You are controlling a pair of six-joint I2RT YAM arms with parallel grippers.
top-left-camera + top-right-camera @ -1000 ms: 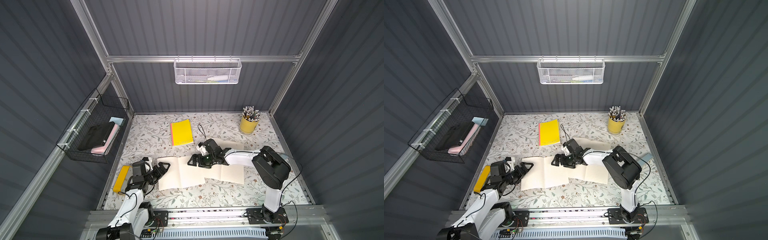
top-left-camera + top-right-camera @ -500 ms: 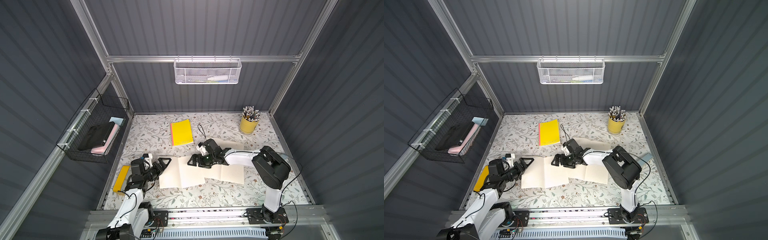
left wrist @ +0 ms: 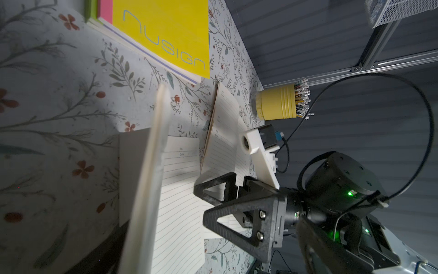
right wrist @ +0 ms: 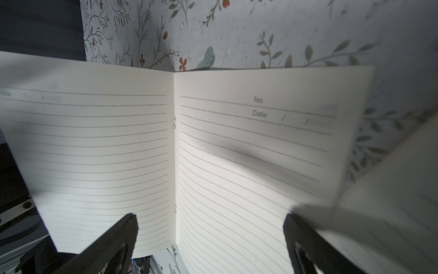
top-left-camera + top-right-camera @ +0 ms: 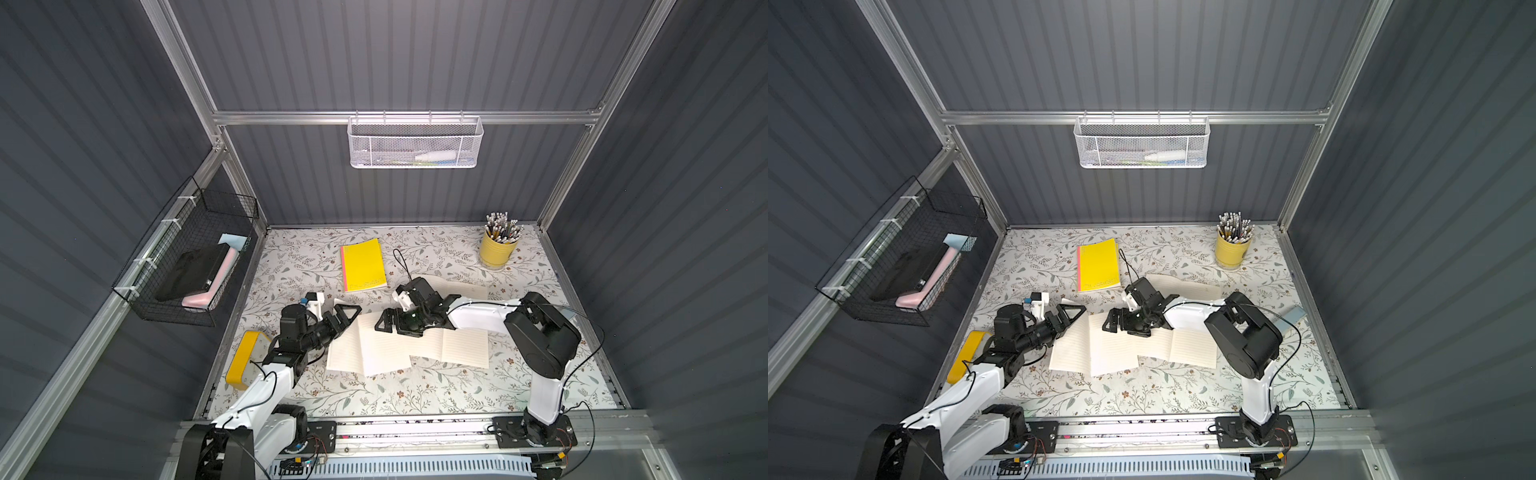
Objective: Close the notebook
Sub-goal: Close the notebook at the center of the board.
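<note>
Floral tabletop point(image 5: 374, 399). Left gripper point(image 5: 341, 319) and right gripper point(image 4: 211, 219) both spread wide, gripping nothing. Risk: raised page point(image 3: 151, 166) of notebook point(image 5: 374, 349), unheld, may flop flat.

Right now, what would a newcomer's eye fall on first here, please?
The open lined notebook lies mid-table, with the open left gripper at its left edge and the open right gripper over its pages. Behind it lie a bright yellow notebook and, back right, a yellow pencil cup.
</note>
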